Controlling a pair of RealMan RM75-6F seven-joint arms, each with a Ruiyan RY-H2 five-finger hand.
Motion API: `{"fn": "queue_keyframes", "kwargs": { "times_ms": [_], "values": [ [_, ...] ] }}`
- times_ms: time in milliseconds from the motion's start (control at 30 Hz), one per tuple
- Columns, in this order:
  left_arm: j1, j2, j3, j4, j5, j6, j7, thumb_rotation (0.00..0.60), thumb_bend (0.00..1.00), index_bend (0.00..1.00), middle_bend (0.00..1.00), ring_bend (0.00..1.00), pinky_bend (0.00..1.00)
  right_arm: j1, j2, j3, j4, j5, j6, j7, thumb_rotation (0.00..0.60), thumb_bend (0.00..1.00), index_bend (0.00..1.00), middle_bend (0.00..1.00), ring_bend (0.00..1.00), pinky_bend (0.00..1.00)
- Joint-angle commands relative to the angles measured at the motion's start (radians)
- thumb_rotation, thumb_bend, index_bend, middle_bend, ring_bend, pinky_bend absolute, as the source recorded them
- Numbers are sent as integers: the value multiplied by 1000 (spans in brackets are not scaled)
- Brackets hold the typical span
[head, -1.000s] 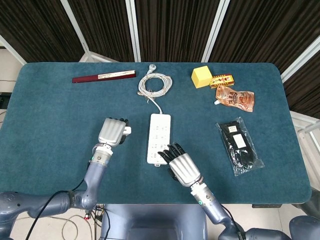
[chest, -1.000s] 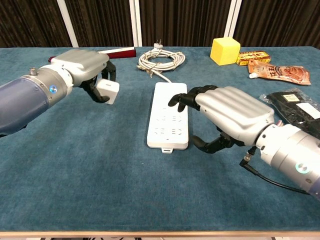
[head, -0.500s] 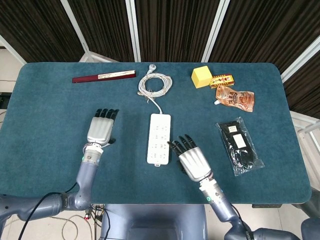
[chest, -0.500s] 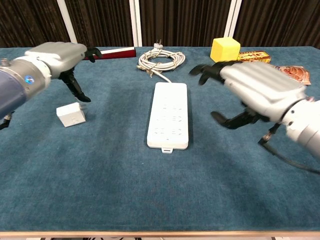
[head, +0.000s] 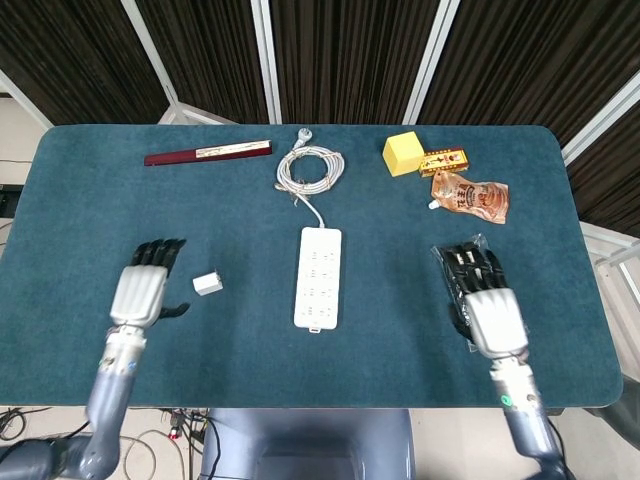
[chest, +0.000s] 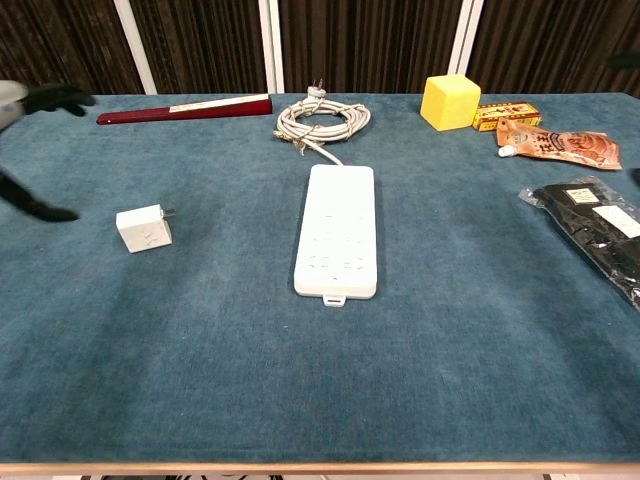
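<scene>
Your left hand (head: 140, 292) is released, its fingers stretched flat and apart, holding nothing; it hovers over the left part of the blue table (head: 80, 220). Just beside it, toward the middle, the small white plug adapter (head: 207, 284) lies by itself on the cloth, not touched by any finger. In the chest view only dark fingertips (chest: 55, 98) of that hand show at the left edge, with the adapter near them, prongs pointing right.

Your right hand (head: 492, 305) is likewise spread and holds nothing. It sits above the clear bag with black contents (chest: 600, 235) at the right side; from the head view you cannot tell whether the fingers rest on the bag or hang just over it, and the chest view barely catches the hand.

Between your two hands the white power strip (head: 317, 277) lies lengthwise, well apart from both. Its cord runs back to a coiled bundle (head: 310, 167) near the far edge. Left of the coil lies a long dark red strip (head: 207, 153). Right of it stand a yellow block (head: 402, 153), a small orange box (head: 444, 161) beside that, and an orange pouch (head: 472, 195) in front of the box.
</scene>
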Motion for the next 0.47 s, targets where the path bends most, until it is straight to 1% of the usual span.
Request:
{"fn": "queue_keyframes", "kwargs": {
  "times_ms": [33,133,200,333,467],
  "values": [
    [114,65,137,-22,143,120,-66,600,0,65,57,27,61,-80,45,-61,41,-7,52,103,600,488,0,0,0,2],
    [181,81,205,8,220,182,-92,600,0,32,24,4,40,-124,58,-93,81,-15,79,171,600,489,0,0,0,0],
    [217,88,230,30,253,214,-114,600,0,20,11,0,26,-148,60,-109,114,-20,94,209,600,487,0,0,0,0],
    [270,97,254,74,312,268,-167,600,0,2,1,0,19,-178,62,-124,171,-25,112,262,600,481,0,0,0,0],
    [309,97,256,117,351,306,-190,600,0,0,1,0,17,-190,68,-122,205,-38,130,287,600,480,0,0,0,0]
  ]
}}
